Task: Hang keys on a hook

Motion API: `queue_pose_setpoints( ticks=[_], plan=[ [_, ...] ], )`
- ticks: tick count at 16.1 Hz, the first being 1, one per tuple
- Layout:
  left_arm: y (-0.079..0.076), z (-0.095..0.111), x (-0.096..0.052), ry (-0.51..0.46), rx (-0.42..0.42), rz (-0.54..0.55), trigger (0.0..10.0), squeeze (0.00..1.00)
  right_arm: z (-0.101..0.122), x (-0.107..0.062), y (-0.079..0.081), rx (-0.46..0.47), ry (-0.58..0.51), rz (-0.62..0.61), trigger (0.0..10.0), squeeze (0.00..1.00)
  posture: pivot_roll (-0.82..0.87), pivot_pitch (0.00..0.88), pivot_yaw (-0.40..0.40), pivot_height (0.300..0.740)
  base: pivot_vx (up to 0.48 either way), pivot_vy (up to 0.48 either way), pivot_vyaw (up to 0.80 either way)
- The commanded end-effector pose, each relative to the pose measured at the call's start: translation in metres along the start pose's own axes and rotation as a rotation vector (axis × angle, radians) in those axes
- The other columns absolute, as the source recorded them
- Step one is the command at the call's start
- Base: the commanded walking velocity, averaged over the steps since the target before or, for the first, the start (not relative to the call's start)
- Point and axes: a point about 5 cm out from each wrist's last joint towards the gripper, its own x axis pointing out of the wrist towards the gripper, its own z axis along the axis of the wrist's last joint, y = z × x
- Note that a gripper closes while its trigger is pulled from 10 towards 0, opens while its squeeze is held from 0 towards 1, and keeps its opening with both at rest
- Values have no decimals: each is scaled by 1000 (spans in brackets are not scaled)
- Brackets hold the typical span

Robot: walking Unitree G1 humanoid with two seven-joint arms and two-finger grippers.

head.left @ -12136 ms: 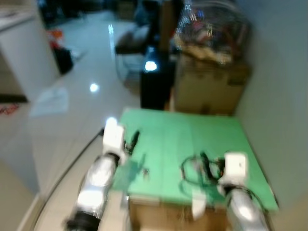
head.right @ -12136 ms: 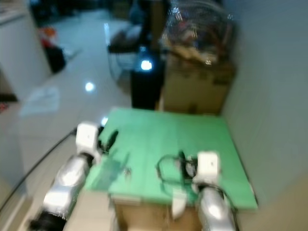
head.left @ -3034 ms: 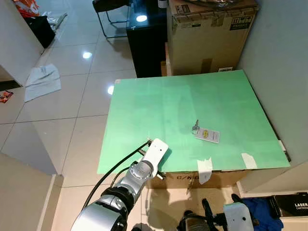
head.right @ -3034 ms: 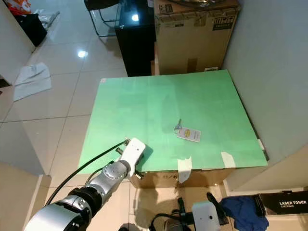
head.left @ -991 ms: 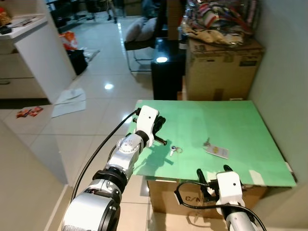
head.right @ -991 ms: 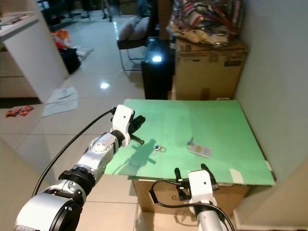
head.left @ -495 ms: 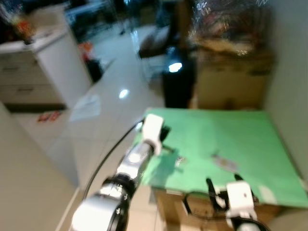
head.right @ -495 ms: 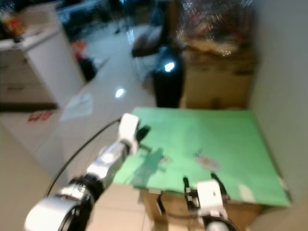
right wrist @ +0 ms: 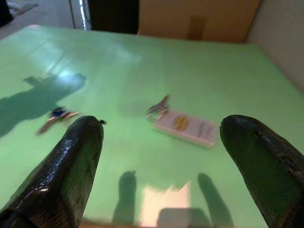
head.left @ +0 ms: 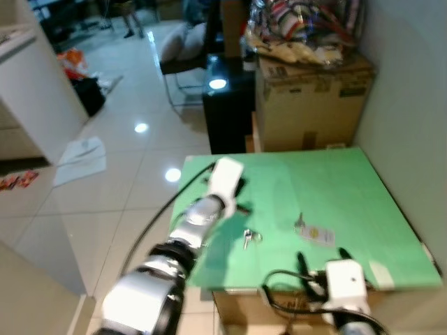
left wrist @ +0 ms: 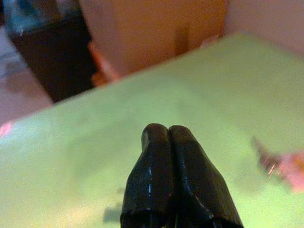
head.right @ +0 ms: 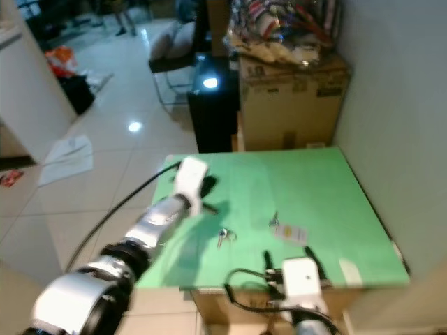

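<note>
Two sets of keys lie on the green table top point(head.left: 335, 181). One is a small key ring point(head.left: 250, 238), also in the right wrist view point(right wrist: 59, 115). The other is a key with a white tag point(head.left: 312, 232), likewise in the right wrist view point(right wrist: 183, 124). My left gripper point(head.left: 236, 196) hovers over the table's left part, just behind the small key ring, shut with nothing between its fingers point(left wrist: 166, 137). My right gripper point(head.left: 321, 264) is at the table's front edge, open and pointing toward the tagged key.
Behind the table stand a cardboard box point(head.left: 307, 98) heaped with clutter and a black cabinet point(head.left: 227, 115). A grey wall point(head.left: 412, 105) runs along the table's right side. Glossy tiled floor point(head.left: 105, 188) lies to the left, with a white counter point(head.left: 31, 84) and paper on it.
The camera has swung and bent. Since earlier my left arm has moved mostly level and come down a little. The small key ring now lies on the table.
</note>
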Motion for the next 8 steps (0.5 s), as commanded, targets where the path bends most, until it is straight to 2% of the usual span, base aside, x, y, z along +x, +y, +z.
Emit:
queue_pose_setpoints(
  ticks=[1,3,6,8],
  plan=[
    [1,-7,-1,40,11,3,10000,1000,3,-1,1,-10,-10,7,10000,0,-400,88,154,740,0,0,0],
    [-1,-17,-3,87,11,5,10000,1000,2,-5,0,-14,1,16,10000,0,-408,100,138,740,0,0,0],
    [-19,-42,-8,160,-62,-9,10000,1000,-1,-16,-3,-37,33,53,10000,0,-434,140,90,740,0,0,0],
    [-27,-51,-11,185,-82,-6,10000,1000,-2,-25,-3,-27,51,73,10000,0,-443,162,73,740,0,0,0]
  ],
)
